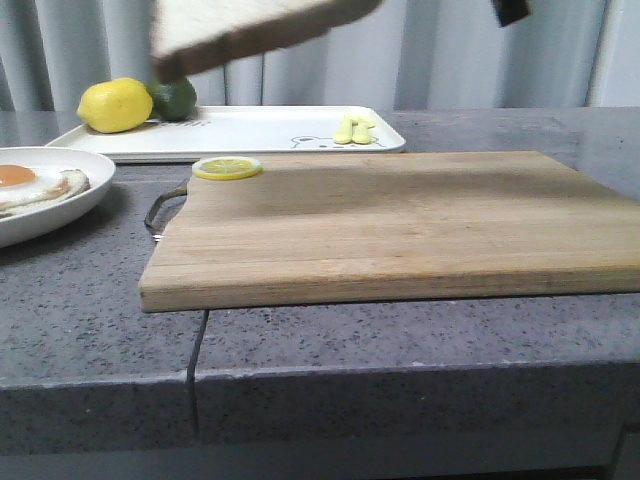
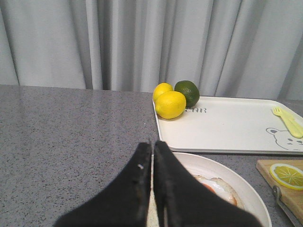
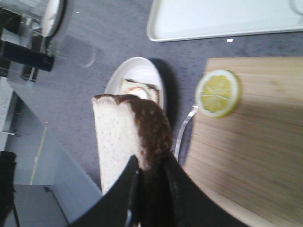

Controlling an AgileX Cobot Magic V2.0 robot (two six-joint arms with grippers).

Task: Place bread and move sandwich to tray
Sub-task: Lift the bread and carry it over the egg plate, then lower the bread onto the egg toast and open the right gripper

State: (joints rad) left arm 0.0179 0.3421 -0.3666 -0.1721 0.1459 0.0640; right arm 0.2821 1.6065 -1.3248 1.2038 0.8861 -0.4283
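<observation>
The bread point(image 3: 118, 137), a white slice with a dark brown crust, hangs in the air with my right gripper point(image 3: 149, 163) shut on its crust edge. In the front view the bread point(image 1: 250, 30) floats high above the left end of the wooden board. Below it, a round white bowl point(image 1: 60, 215) holds the sandwich's lower slice topped with a fried egg point(image 1: 35, 185). My left gripper point(image 2: 152, 144) is shut, held level well above the table, away from the bowl. The white tray point(image 1: 260, 135) with its bear drawing lies behind the board.
A wooden cutting board point(image 1: 400, 230) with a metal handle fills the middle. A lemon slice point(image 1: 227, 167) rests on its far left corner. On the tray sit a lemon point(image 1: 115, 105), a lime point(image 1: 175, 98) and a yellow fork point(image 1: 353, 130). Grey curtains hang behind.
</observation>
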